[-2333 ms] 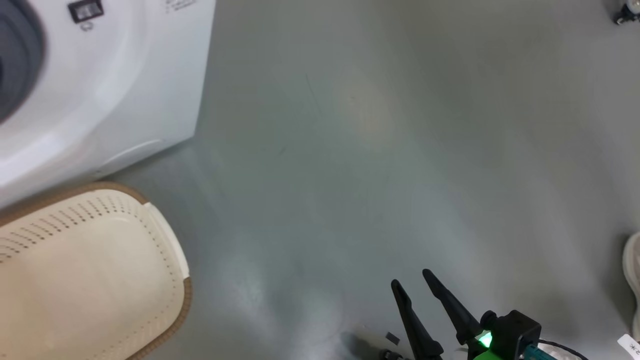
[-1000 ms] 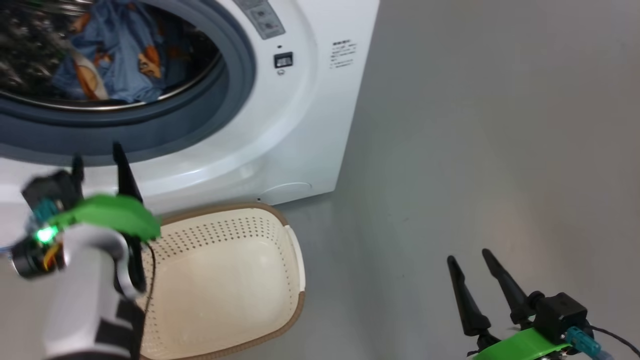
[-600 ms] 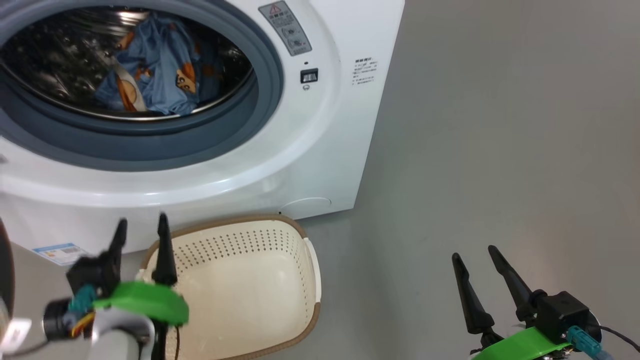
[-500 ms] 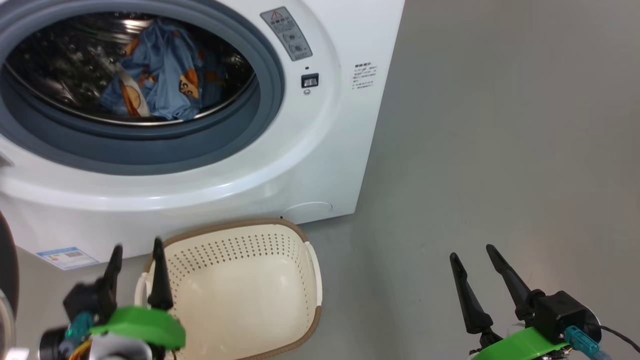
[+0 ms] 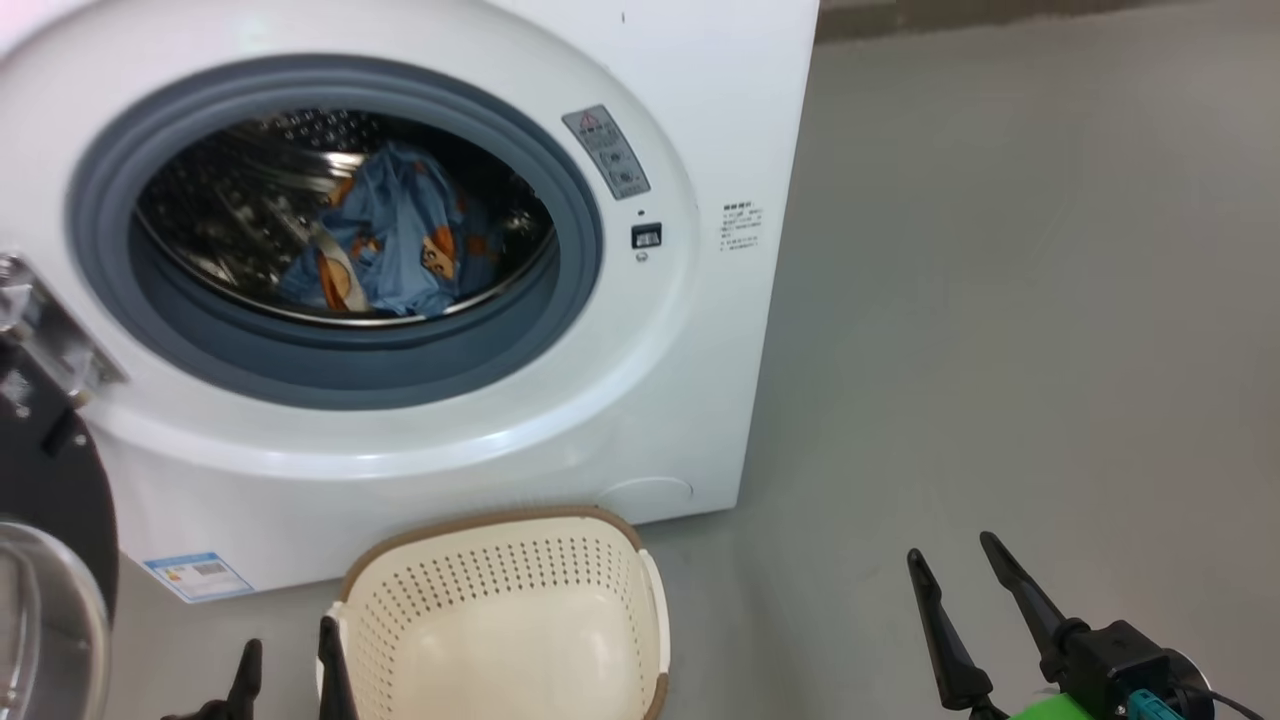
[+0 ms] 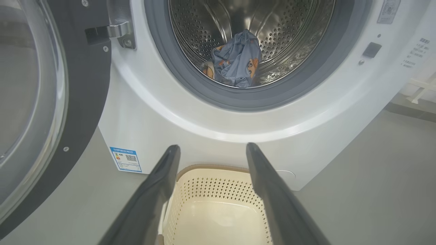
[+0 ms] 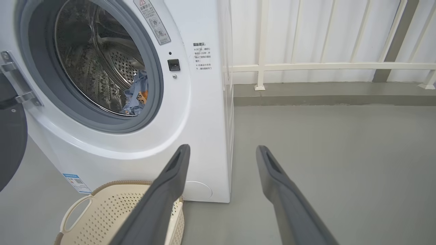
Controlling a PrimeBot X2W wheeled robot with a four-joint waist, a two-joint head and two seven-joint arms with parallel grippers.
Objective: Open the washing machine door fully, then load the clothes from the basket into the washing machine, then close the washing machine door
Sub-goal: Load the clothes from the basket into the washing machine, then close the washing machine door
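Note:
The washing machine [image 5: 560, 420] stands open, its door [image 5: 50, 500] swung out to the left on its metal hinge. The light blue clothes [image 5: 390, 250] with orange prints lie inside the steel drum, also seen in the left wrist view [image 6: 236, 63]. On the floor in front sits the basket [image 5: 500, 620], cream, perforated and empty. My left gripper [image 5: 285, 665] is open, its tips at the basket's left rim, pointing at the machine [image 6: 212, 147]. My right gripper [image 5: 950, 548] is open over bare floor to the right of the basket [image 7: 223, 147]. Neither holds anything.
Grey floor stretches to the right of the machine. A white railing [image 7: 306, 64] on a low kerb runs along the back. A blue label sticker [image 5: 195, 575] sits low on the machine's front. The open door [image 6: 81, 102] takes up the space left of the basket.
The head camera has swung towards the machine and tilted up, so the whole opening now shows. My left gripper has moved at about the same height and is beside the basket. Both grippers stay open.

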